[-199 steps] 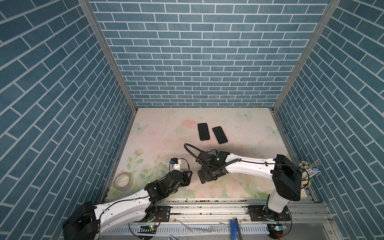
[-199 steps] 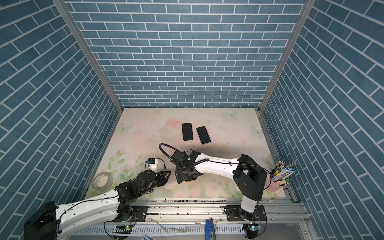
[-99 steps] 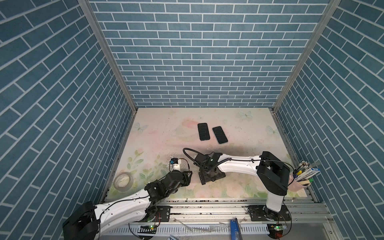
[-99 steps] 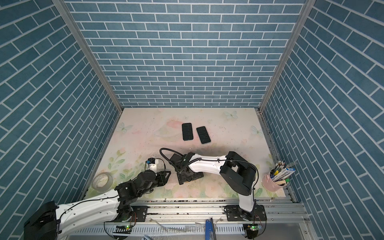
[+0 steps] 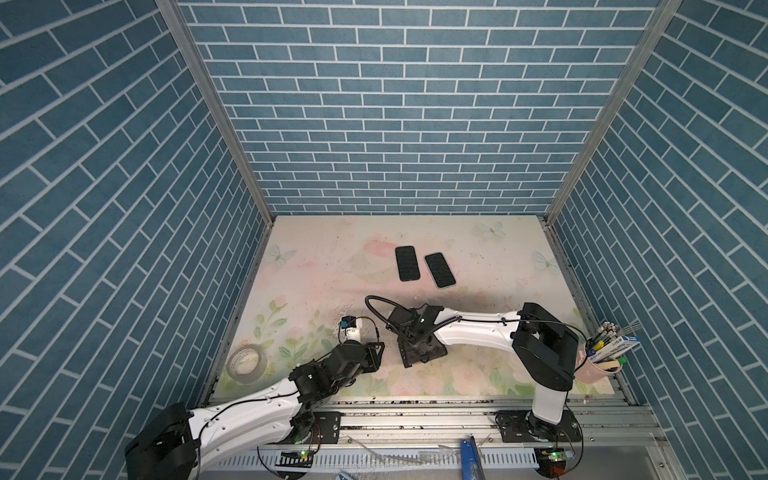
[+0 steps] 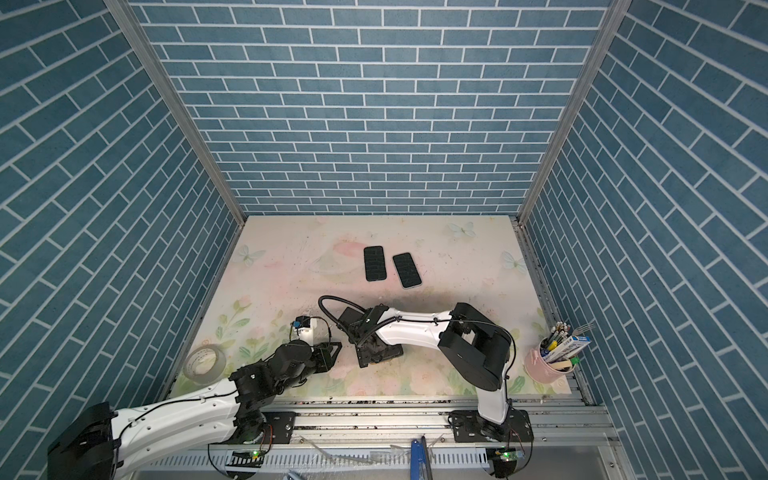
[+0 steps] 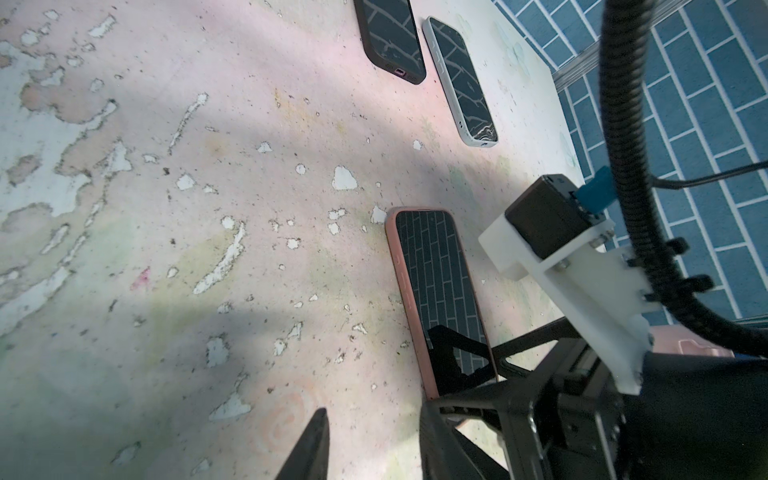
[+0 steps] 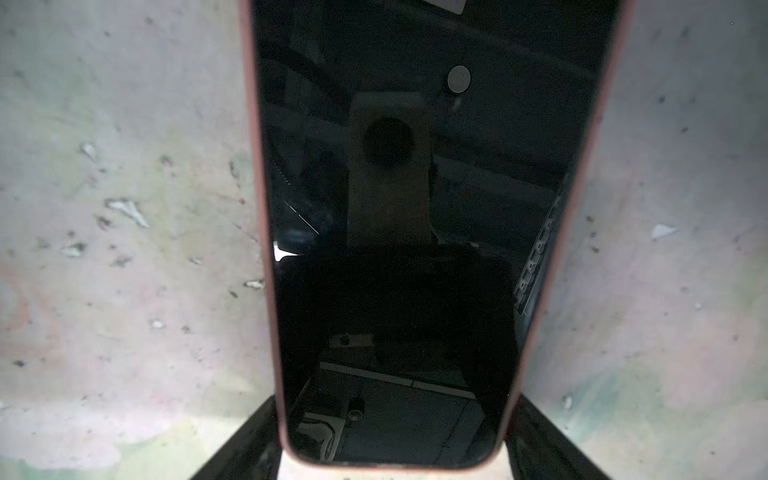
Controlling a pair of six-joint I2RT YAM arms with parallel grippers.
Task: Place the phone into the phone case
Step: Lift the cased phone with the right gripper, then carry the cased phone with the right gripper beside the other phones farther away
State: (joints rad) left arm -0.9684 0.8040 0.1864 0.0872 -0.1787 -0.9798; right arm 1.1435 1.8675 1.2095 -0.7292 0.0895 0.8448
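A phone with a dark screen lies flat on the floral mat, seated inside a pink phone case. In the right wrist view the phone fills the middle, with the pink phone case as a rim around it. My right gripper straddles its near end. A dark finger lies against each long side, no gap showing. Both top views hide the phone under the right gripper. My left gripper hovers just left of it, jaws apart and empty.
Two more phones lie side by side at the back of the mat, one in black and one in a pale case. A tape roll sits at the front left and a pink cup of pens at the front right.
The right arm's elbow has swung left while its gripper stayed over the phone. Its fingers have drawn in towards the case's sides. The left arm has not moved.
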